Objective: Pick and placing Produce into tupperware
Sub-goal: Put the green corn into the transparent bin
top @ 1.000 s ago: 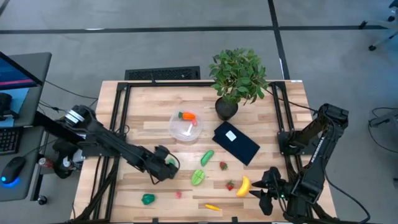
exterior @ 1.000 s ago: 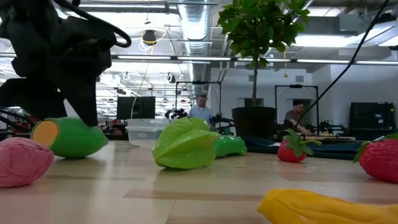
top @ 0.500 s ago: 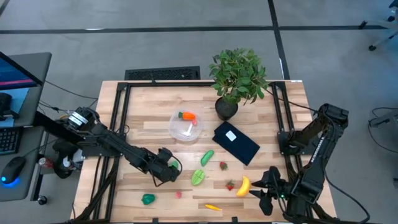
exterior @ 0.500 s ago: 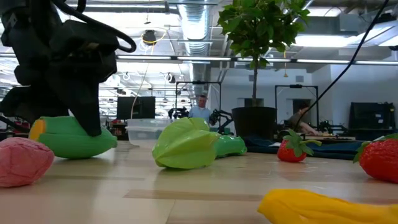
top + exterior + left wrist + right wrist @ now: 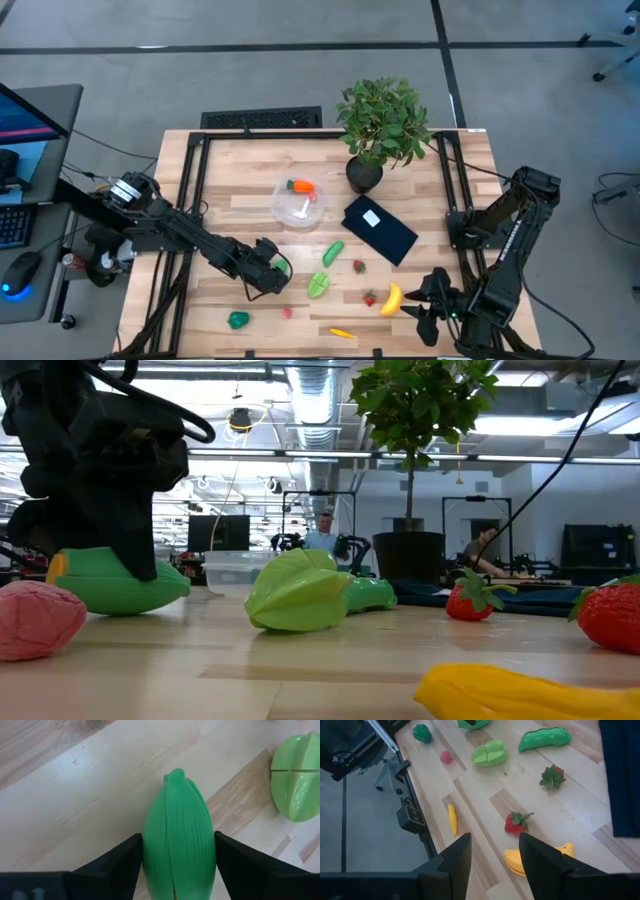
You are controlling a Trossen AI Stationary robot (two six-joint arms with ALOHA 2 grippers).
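My left gripper (image 5: 268,272) is low over the near-left middle of the table, shut on a green husked corn cob (image 5: 178,820) with an orange end (image 5: 58,568). The clear round tupperware (image 5: 298,203) stands farther back with an orange carrot (image 5: 300,186) in it. The rest of the produce lies on the table: a cucumber (image 5: 333,252), a green star-shaped fruit (image 5: 318,285), two strawberries (image 5: 359,266) (image 5: 370,298), a banana (image 5: 391,298) and a green pepper (image 5: 238,320). My right gripper (image 5: 425,305) waits open by the banana, touching nothing. My left gripper has the corn cob pinched between its two fingers (image 5: 125,860), one on each long side of its green husk (image 5: 150,845). The fingers come from above, pointing down, and lie across the cob. The cob lies level with its underside on the table (image 5: 120,605).
A potted plant (image 5: 380,125) stands at the far edge, and a dark blue flat rectangle (image 5: 380,228) lies right of the tupperware. A pink piece (image 5: 286,313) and a small yellow piece (image 5: 342,333) sit near the near edge. People show in the room beyond.
My left gripper has come down and a little toward the near edge, so its fingers now reach down along the corn cob's sides. The cob has shifted slightly on the table, and less of its orange end shows.
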